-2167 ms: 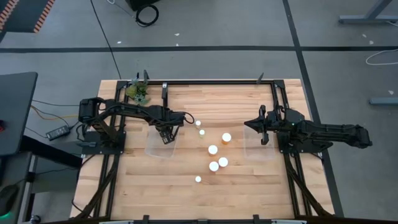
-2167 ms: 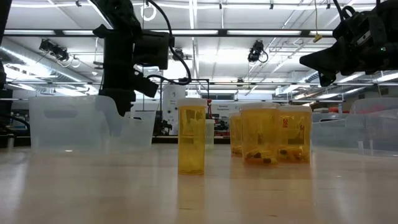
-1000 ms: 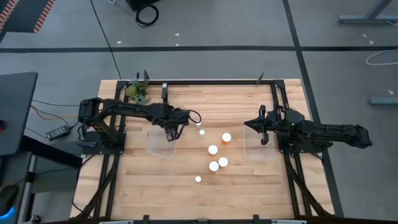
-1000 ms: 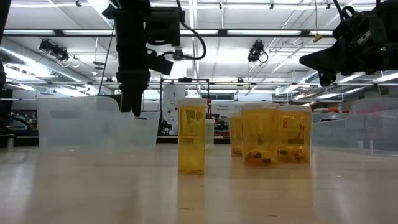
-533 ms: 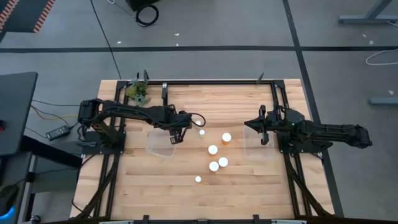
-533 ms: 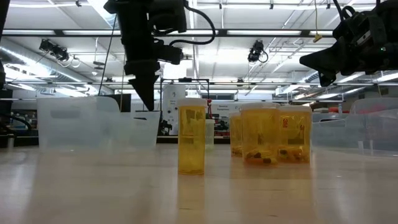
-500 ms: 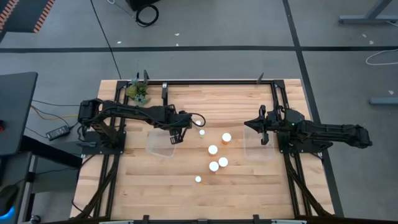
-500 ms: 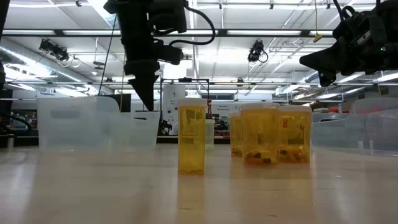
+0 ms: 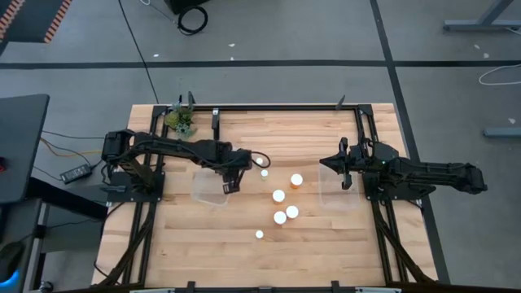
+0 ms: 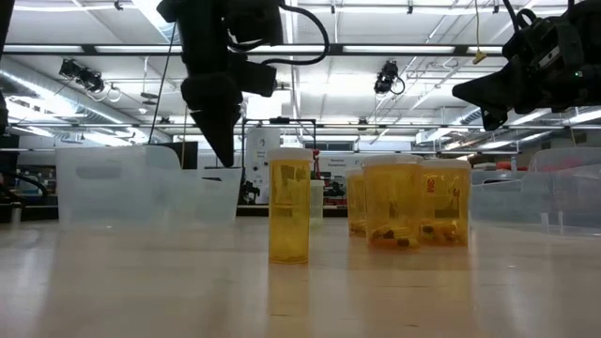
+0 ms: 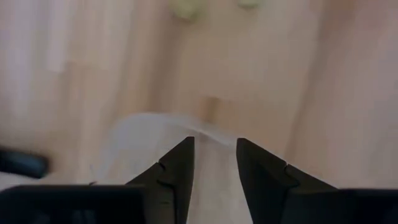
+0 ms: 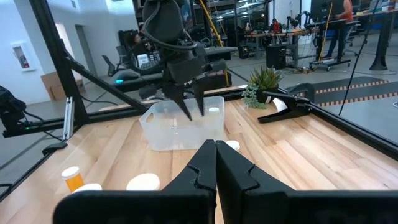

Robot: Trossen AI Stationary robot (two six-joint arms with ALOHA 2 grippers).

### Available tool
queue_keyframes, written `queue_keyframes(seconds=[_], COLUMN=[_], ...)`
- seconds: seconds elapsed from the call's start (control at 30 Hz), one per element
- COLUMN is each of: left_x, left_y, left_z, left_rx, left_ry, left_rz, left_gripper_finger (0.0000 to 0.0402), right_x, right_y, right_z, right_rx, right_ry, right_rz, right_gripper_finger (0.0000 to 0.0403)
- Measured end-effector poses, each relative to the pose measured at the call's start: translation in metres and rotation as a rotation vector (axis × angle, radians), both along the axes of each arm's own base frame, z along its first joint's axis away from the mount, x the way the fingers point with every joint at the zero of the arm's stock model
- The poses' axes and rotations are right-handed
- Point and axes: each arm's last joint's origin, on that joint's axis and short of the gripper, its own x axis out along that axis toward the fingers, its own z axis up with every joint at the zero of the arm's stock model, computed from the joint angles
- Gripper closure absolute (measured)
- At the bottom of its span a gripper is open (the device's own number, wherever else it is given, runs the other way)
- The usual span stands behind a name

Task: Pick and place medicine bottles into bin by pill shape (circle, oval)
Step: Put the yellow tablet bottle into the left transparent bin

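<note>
early in the sort, with seven capped bottles [image 9: 278,195] standing mid-table between the clear bins [image 9: 213,189], left gripper [image 9: 229,185] parted and empty over one bin, right gripper [image 9: 343,166] closed, idle.

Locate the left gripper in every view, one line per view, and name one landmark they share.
High view: left gripper left of centre, over the clear bin.
Low view: left gripper upper left, pointing down, beside the bin.
Left wrist view: left gripper at the bottom, fingers apart, bin rim just beyond.
Right wrist view: left gripper centre, above the bin.
Shared landmark: the clear bin.
</note>
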Motion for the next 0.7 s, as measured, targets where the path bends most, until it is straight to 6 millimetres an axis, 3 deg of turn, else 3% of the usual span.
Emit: queue_keyframes(seconds=[0.27,0.7], left_x=[0.008,0.035], left_y=[-0.003,0.000], left_z=[0.002,0.015], left_rx=[-0.109,0.003], left_ry=[-0.091,-0.377], left_rz=[-0.043,-0.108], left_gripper_finger=[0.0273,0.0279], right_x=[0.000,0.000], right_y=[0.000,0.000], right_z=[0.000,0.000], right_rx=[0.000,0.000], right_ry=[0.000,0.000], right_rz=[0.000,0.000], right_gripper_finger=[0.0393,0.0393])
